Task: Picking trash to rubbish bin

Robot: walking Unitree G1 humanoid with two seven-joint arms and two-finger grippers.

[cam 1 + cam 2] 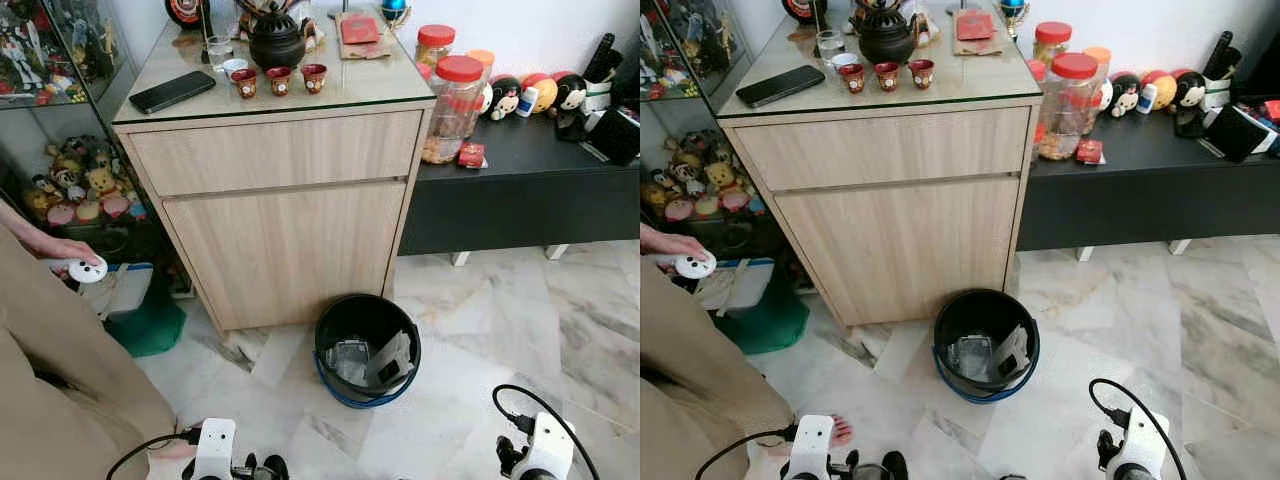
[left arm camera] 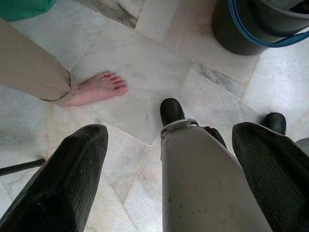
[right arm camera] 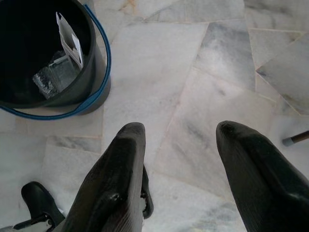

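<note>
Marble floor (image 3: 193,63) lies bare beneath both spread, empty pincers, left pincer (image 2: 169,164) and right pincer (image 3: 178,169), with the rubbish bin (image 1: 367,349) just ahead already holding wrappers (image 3: 67,43), so the next move seems to be finding more trash.

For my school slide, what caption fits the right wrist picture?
Right gripper, fingers open, hangs over the marble floor beside the black rubbish bin holding trash.

You're looking at a home living room, probably: a light wooden cabinet (image 1: 285,220) on a marble-tiled floor (image 1: 520,330), a dark teapot (image 1: 276,40) with small red cups on top, a glass figurine case (image 1: 60,120) beside it, and a barefoot person (image 2: 99,87) nearby.
</note>
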